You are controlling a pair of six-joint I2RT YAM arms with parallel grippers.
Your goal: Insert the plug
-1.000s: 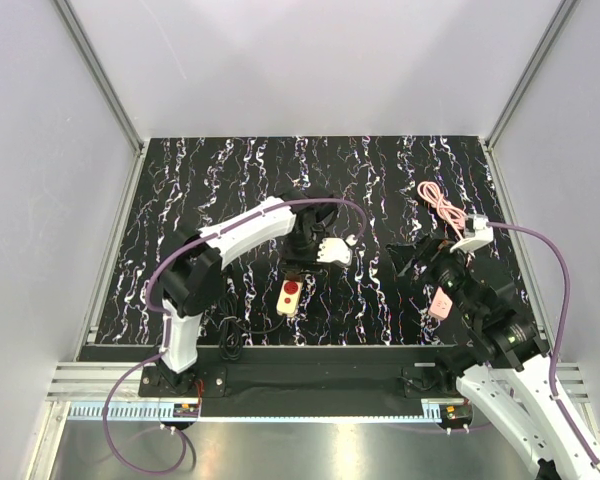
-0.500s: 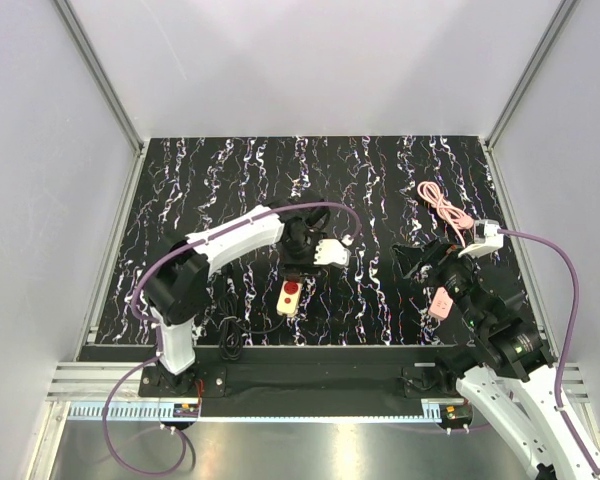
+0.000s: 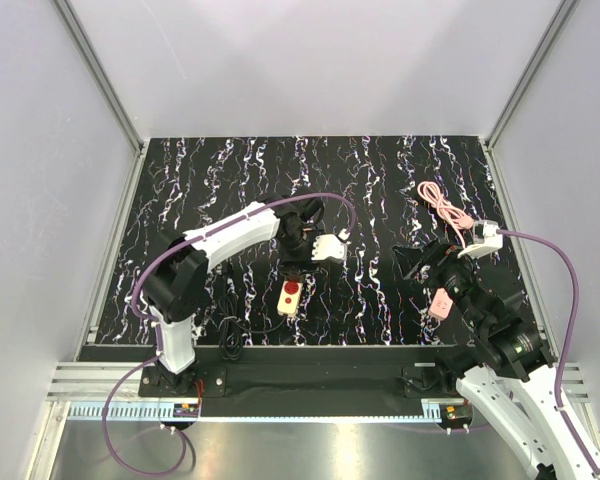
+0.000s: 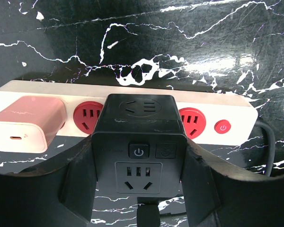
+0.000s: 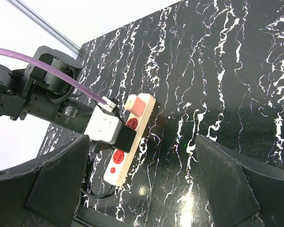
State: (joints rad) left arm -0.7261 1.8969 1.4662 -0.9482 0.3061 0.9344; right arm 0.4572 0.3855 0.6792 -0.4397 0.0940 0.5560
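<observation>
The plug (image 4: 139,142), a black boxy adapter with a power button and a socket on its face, sits between the fingers (image 4: 80,170) of my left gripper (image 4: 139,165), which is shut on it. It stands over the middle socket of the cream power strip (image 4: 255,113), between two red sockets (image 4: 87,116). Whether its prongs are seated is hidden. In the right wrist view the plug (image 5: 128,137) rests against the strip (image 5: 120,163). In the top view my left gripper (image 3: 302,240) covers the plug. My right gripper (image 3: 420,262) hangs open to the right, holding nothing.
A pink charger (image 4: 28,123) occupies the strip's end socket, and a red switch (image 4: 222,126) sits at the other end. Black cord loops (image 3: 230,340) lie by the near edge. A coiled pink cable (image 3: 442,205) lies at the far right. Grey walls enclose the table.
The left arm's elbow has swung toward the left and its wrist has tilted slightly, still gripping the plug. The right arm drew a little to the right, then stayed still.
</observation>
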